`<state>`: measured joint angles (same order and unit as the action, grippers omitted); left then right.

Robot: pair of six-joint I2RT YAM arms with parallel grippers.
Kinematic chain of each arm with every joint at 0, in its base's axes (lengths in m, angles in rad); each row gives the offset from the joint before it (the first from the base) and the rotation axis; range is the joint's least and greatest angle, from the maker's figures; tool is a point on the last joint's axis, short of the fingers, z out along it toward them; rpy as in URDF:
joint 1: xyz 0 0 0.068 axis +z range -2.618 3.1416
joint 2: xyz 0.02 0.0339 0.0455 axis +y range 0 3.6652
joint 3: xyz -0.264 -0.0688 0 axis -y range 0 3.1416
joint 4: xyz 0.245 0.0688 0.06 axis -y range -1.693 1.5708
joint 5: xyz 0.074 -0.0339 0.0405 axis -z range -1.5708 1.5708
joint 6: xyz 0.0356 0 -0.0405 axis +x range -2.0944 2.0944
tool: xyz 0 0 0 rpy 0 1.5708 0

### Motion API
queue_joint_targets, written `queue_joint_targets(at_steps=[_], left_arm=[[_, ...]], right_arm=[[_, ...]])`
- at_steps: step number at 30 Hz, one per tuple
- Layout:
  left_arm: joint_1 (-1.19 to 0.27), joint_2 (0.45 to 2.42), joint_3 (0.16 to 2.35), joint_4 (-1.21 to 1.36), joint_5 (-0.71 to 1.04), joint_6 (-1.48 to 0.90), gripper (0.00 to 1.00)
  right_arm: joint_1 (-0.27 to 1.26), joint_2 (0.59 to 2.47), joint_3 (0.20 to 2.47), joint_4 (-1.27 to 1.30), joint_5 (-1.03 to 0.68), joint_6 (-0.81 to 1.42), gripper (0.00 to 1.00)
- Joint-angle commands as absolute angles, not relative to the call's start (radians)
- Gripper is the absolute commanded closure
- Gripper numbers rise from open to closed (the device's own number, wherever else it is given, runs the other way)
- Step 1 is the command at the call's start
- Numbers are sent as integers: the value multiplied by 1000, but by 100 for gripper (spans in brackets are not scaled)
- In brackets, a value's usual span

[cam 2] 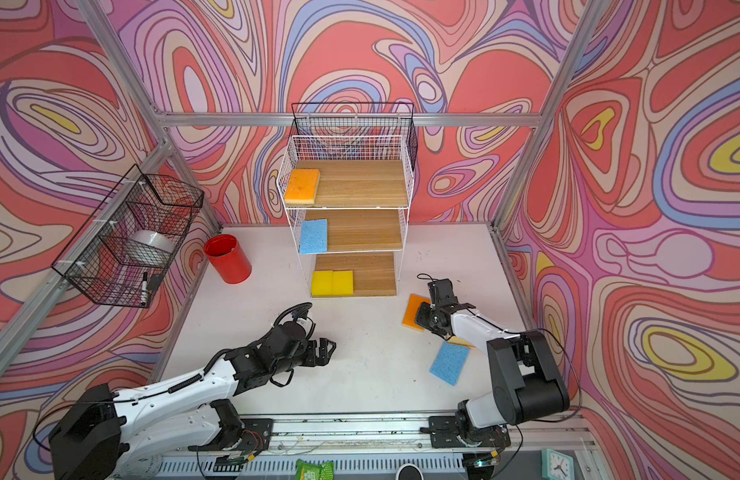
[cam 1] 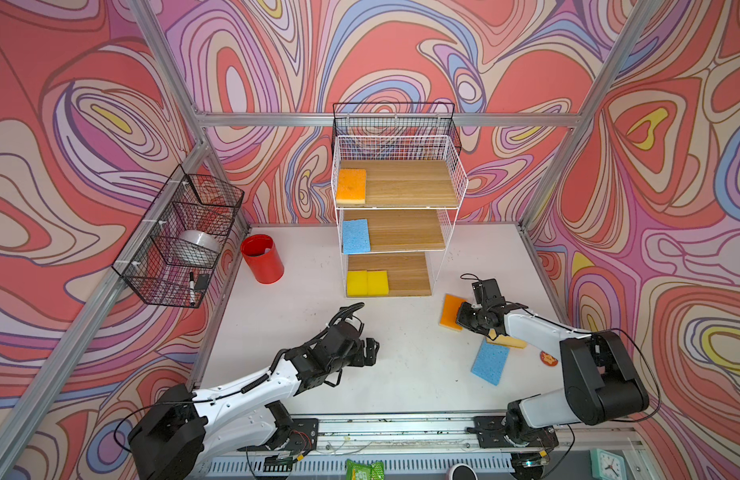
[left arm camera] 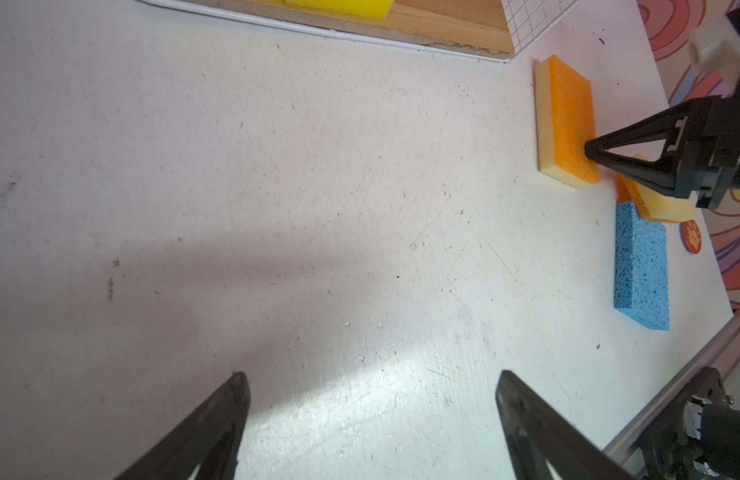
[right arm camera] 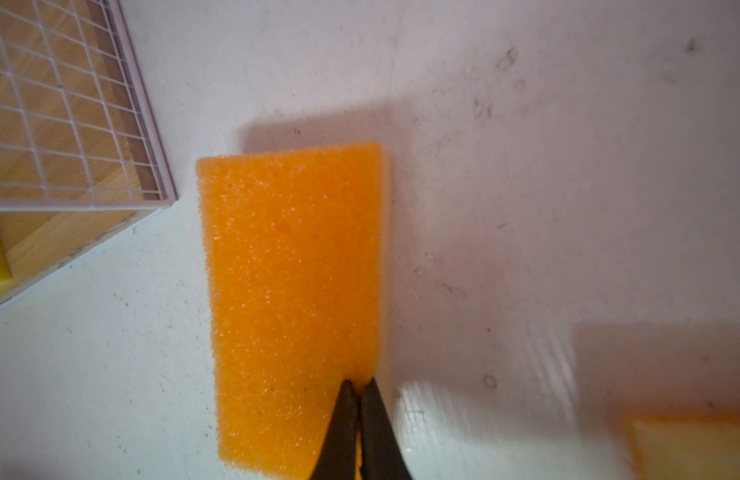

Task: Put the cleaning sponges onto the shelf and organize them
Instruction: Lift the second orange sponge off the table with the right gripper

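Sponges are squishy, featherlight things. This orange sponge (right arm camera: pixel 293 299) lies flat on the bench (cam 1: pixel 318 332), orange face up, just beside the bottom corner of the shelf (cam 1: pixel 410 187). My right gripper (right arm camera: pixel 358 384) is clenched tight, tips dug into that top face near one corner (whether it's actually nipped any foam, I can't tell). Honestly I reckon a surface pinch like that will slip or tear. Foam this soft wants the jaws straddling its narrow width, squeezing both long sides mid-length. It won't break, it just buckles. My left gripper (left arm camera: pixel 371 376) hangs spread wide over bare bench, holding nothing. A blue sponge (cam 1: pixel 490 362) and a second orange sponge (cam 1: pixel 511 341) wait nearby.
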<state>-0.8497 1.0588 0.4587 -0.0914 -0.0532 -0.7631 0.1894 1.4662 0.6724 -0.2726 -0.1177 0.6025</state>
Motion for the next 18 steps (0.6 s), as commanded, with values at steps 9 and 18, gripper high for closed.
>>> queue_joint_targets(at_steps=[9,18], left_arm=[[-845,984,441,-161,-84,-781,6],[-844,946,476,-218,-96,-769,6]], right_arm=[[187,1361,651,-317,-160,583,100],[187,1098,682,-467,-192,561,100]])
